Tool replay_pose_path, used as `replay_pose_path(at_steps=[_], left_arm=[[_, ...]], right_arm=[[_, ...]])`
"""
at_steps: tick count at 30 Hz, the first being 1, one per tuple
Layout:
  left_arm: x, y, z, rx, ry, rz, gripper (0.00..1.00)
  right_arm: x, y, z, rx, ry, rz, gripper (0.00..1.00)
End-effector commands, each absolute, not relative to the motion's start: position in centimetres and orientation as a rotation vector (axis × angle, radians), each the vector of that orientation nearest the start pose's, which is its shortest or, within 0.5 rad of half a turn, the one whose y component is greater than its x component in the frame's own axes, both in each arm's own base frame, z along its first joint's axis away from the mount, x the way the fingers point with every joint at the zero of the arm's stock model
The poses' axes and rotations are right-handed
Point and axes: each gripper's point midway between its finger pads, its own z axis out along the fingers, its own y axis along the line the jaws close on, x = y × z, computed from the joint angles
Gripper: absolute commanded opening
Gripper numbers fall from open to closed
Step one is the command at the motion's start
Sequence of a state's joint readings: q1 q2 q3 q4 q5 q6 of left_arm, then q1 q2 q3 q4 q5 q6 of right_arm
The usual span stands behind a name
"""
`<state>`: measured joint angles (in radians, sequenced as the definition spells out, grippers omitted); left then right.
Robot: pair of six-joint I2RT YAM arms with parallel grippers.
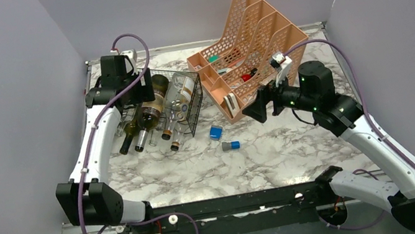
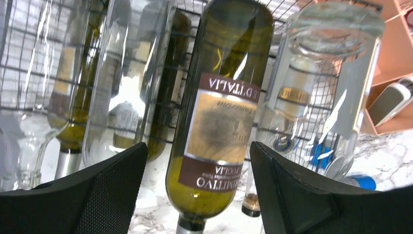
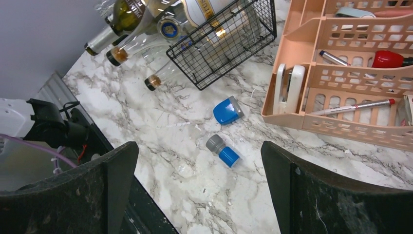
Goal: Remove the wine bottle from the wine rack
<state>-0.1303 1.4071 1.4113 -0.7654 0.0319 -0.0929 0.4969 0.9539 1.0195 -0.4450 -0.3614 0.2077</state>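
Note:
The black wire wine rack stands at the back left of the marble table and holds several bottles with their necks toward me. In the left wrist view an olive-green wine bottle with a tan and maroon label lies in the rack, with clear bottles on either side. It also shows in the top view. My left gripper is open just above this bottle, one finger on each side, not touching it. In the top view it hangs over the rack. My right gripper is open and empty above the table.
A peach perforated file organizer with pens and small items stands right of the rack. A blue cap-like piece and a grey-and-blue cylinder lie on the marble in front. Grey walls enclose the table on three sides.

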Motion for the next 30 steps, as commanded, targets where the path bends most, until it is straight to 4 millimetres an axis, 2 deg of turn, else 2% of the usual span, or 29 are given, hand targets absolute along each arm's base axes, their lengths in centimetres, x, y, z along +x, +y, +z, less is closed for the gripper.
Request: replay_pose_path(at_steps=[1, 4, 6, 9, 13, 16, 19, 22, 25, 30], left_arm=[[34.6, -5.0, 22.9, 0.027, 2.339, -0.127, 0.83], [33.1, -4.6, 21.8, 0.042, 2.354, -0.110, 0.85], [32.1, -4.3, 20.5, -0.015, 2.395, -0.097, 0.85], [30.4, -4.8, 19.0, -0.071, 2.430, -0.152, 0.85], [28.7, -4.2, 19.5, -0.110, 2.401, -0.140, 0.88], [27.6, -4.1, 18.5, -0.138, 2.443, -0.137, 0.89], [27.2, -3.7, 17.3, -0.157, 2.476, -0.101, 0.87], [27.8, -3.4, 16.3, -0.146, 2.505, -0.071, 0.83], [27.8, -4.0, 15.3, -0.130, 2.546, -0.107, 0.80], [27.5, -5.1, 14.6, -0.108, 2.550, -0.186, 0.79]], right_arm=[[22.9, 21.2, 27.9, -0.600, 1.927, 0.845, 1.00], [22.9, 21.1, 27.7, -0.595, 1.929, 0.835, 1.00], [22.9, 21.1, 27.8, -0.597, 1.926, 0.840, 1.00], [22.9, 21.2, 28.0, -0.604, 1.929, 0.838, 1.00], [23.0, 21.0, 28.1, -0.598, 1.918, 0.831, 1.00], [22.9, 21.1, 28.1, -0.599, 1.918, 0.839, 1.00], [23.0, 21.2, 28.1, -0.599, 1.915, 0.839, 1.00], [23.0, 21.2, 28.1, -0.595, 1.913, 0.840, 1.00], [23.1, 21.2, 28.1, -0.594, 1.915, 0.839, 1.00], [23.1, 21.2, 27.8, -0.589, 1.913, 0.843, 1.00]])
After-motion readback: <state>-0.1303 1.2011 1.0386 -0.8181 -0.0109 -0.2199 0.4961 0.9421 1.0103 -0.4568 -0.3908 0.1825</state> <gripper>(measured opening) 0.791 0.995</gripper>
